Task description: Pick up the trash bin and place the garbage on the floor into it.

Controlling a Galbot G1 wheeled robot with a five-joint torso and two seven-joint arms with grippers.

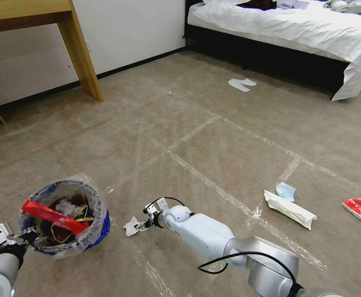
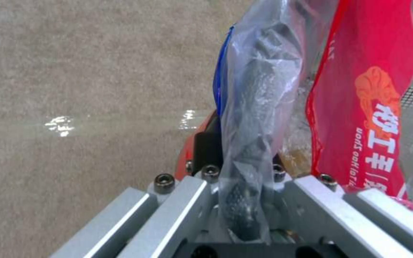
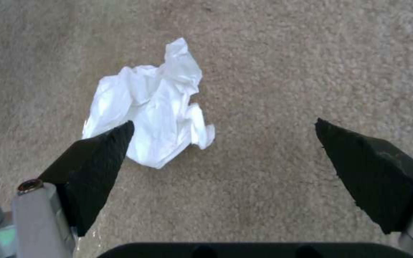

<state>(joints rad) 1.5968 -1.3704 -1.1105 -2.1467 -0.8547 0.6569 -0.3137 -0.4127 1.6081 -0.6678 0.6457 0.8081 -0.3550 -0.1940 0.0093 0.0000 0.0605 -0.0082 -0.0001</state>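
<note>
Beige carpet [image 1: 213, 136], crumpled white tissue [image 3: 154, 107] under spread right pincer [image 3: 223, 143]

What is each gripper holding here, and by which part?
The left gripper is clamped on the trash bin at its bag-covered rim. The right gripper is open above a crumpled white tissue and holds nothing.

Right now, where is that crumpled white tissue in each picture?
Head view: tissue on the carpet, at the right gripper, right of the bin.
Left wrist view: not in it.
Right wrist view: between the open fingers, nearer one.
Shared landmark: the right gripper.
</note>
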